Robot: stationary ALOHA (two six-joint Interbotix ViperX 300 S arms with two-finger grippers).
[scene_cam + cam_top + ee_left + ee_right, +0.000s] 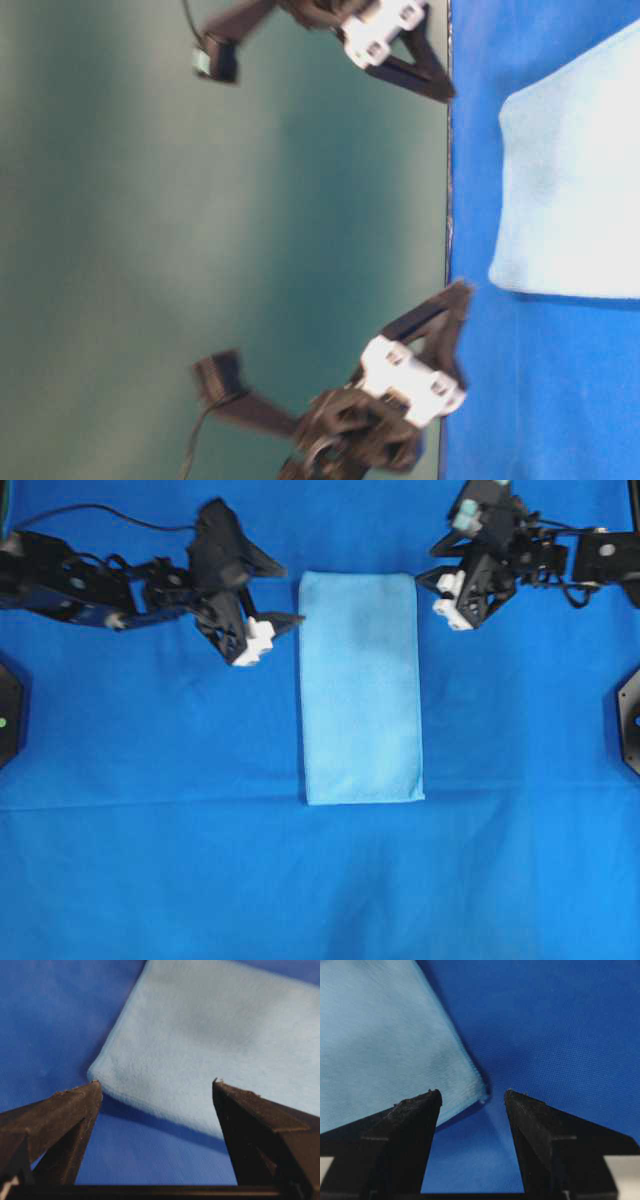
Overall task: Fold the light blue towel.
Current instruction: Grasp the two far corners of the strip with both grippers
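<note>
The light blue towel (360,690) lies flat on the table as a tall narrow rectangle, its long sides running from far to near. My left gripper (292,594) stands open just left of the towel's far left corner. In the left wrist view the towel (210,1035) fills the top and its near corner sits just beyond the open gripper (156,1082). My right gripper (425,565) stands open just right of the far right corner. In the right wrist view the towel (380,1035) ends in a corner right between the tips of that gripper (472,1092). Neither gripper holds anything.
A royal-blue table covering (150,860) spreads under everything. Black fixtures sit at the left edge (8,715) and right edge (630,720). A thin cable (100,515) runs behind the left arm. A dark green wall (200,200) shows in the table-level view.
</note>
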